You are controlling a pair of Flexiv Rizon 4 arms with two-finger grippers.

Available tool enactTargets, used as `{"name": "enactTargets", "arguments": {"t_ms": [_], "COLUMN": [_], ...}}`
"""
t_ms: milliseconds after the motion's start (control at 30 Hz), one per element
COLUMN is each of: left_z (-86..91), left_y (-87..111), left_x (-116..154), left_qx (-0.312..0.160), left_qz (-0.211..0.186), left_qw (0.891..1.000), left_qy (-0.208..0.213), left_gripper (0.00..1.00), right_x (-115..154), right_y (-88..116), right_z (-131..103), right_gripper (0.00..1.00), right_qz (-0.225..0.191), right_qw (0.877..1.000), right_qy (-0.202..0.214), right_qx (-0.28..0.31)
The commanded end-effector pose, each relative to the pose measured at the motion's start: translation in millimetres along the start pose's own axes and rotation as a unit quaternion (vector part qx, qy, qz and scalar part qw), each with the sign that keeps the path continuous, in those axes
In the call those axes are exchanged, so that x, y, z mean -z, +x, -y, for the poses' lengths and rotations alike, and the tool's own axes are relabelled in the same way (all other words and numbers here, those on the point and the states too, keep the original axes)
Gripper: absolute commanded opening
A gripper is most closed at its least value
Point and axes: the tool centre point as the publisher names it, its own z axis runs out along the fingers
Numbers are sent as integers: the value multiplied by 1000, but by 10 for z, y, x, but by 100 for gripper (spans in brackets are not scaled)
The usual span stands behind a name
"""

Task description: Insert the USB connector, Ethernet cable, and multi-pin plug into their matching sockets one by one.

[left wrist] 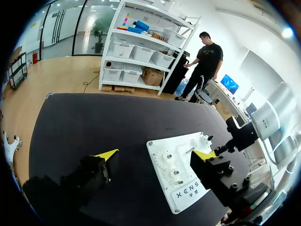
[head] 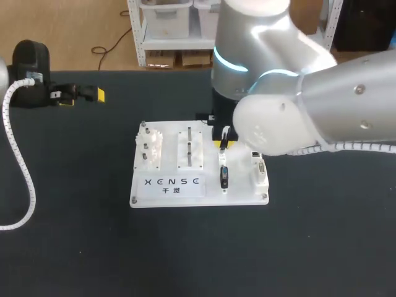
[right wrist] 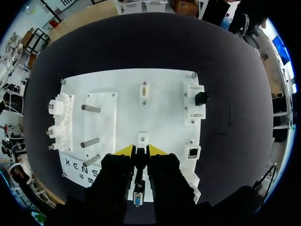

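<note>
Over the right half of the white board (head: 170, 158), my right claw (right wrist: 140, 151) stands almost closed. Its yellow tips pinch the Ethernet plug; the multi-pin plug (right wrist: 138, 198) lies on the board beneath my wrist. A small white socket block (right wrist: 142, 139) sits just ahead of the tips. I judge the step to be seating the Ethernet plug: hold it square, line its shell up with the socket, then press straight in. My left claw (left wrist: 155, 155) hangs wide open and empty, well apart over the desk (head: 74, 235).
</note>
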Motion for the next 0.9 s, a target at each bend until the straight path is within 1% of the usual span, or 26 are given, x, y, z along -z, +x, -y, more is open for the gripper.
{"name": "enactTargets", "arguments": {"t_ms": [33,233,400,633,900], "left_z": [-1,-1,-1,-1,-1], "left_y": [0,0,0,0,0], "left_x": [0,0,0,0,0], "left_qx": [0,0,0,0,0], "left_qz": [0,0,0,0,0], "left_qw": [1000,1000,1000,1000,1000], "left_qy": [0,0,0,0,0], "left_gripper": [100,100,100,100,100], "right_x": [163,214,178,117,29], "right_y": [67,58,91,139,148], "right_z": [163,419,640,748,778], "right_gripper": [0,0,0,0,0], "right_qz": [16,25,19,11,7], "right_qw": [1000,1000,999,998,998], "right_qy": [-10,5,27,41,48], "right_qx": [-2,-13,-30,-39,-40]}}
